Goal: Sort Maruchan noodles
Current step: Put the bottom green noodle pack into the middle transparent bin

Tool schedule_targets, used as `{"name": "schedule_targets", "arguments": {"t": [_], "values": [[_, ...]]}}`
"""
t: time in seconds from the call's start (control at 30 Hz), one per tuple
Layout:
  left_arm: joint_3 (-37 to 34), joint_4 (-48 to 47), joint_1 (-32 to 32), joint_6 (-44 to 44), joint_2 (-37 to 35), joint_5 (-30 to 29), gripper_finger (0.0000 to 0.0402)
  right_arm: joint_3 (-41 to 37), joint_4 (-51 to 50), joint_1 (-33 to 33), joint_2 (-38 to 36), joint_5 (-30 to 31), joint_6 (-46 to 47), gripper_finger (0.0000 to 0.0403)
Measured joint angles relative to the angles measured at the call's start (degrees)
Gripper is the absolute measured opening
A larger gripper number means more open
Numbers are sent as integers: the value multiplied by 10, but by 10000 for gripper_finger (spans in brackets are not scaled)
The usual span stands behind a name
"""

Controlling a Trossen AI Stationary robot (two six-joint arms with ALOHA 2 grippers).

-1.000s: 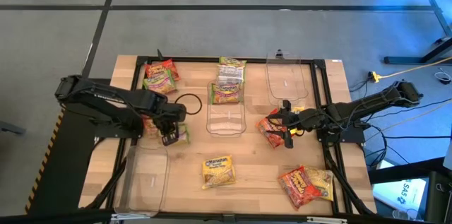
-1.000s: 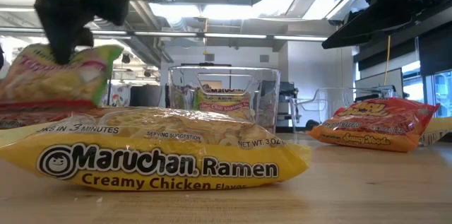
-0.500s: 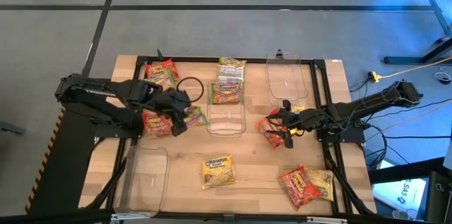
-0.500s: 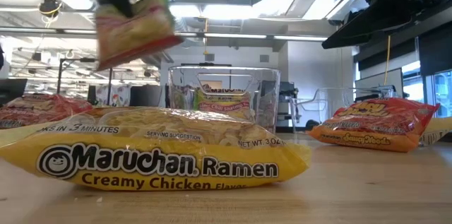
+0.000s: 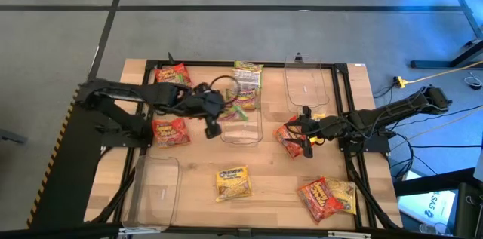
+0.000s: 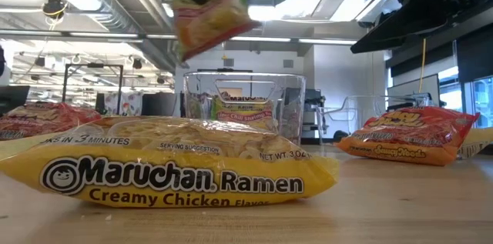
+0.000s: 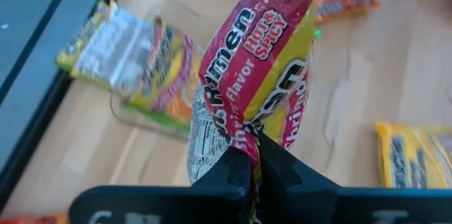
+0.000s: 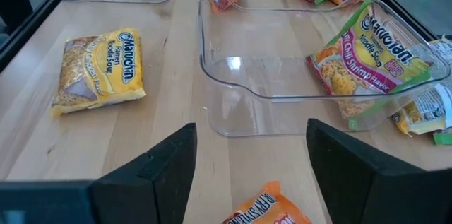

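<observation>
A pale wooden bench [image 5: 264, 186] stands on a grey floor, with a bright workshop of ceiling pipes and lamps beyond it. The left claw [image 5: 212, 127] is pinched tight on one end of a green-edged, red-and-yellow crinkly plastic ramen packet [image 7: 254, 90], which hangs lifted above the bench. Just ahead of that claw lies the middle clear rectangular plastic bin [image 5: 241, 124], already holding green-trimmed packets [image 5: 243, 94] of the same kind at its far end.

To finish this step well, I judge the left claw should carry the packet fully over the bin's rim and let go low, since the thin film is slippery and the packet, gripped by its sealed edge, may swing or flip. The brick of noodles inside is stiff and flat, so it should lie level if dropped square.

The right claw [image 8: 251, 157] waits wide and empty, well above the bench. A red crinkly packet [image 8: 258, 210] lies right under it, and a yellow flat packet [image 8: 99, 72] rests off to one side.
</observation>
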Motion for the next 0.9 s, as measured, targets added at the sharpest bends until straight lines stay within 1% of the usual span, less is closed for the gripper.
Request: {"name": "schedule_targets", "arguments": {"t": [0.23, 0.37, 0.6, 0.8, 0.9], "values": [[108, -13, 41, 43, 108, 11, 0, 0, -2, 0, 0, 1, 0, 237], [141, -14, 67, 54, 154, 21, 0, 0, -3, 0, 0, 1, 0, 237], [144, -21, 99, 69, 213, 24, 0, 0, -4, 0, 0, 2, 0, 237], [144, -30, 106, 84, 257, 23, 0, 0, -4, 0, 0, 2, 0, 237], [144, -28, 108, 84, 278, 33, 0, 0, -4, 0, 0, 2, 0, 237]]}}
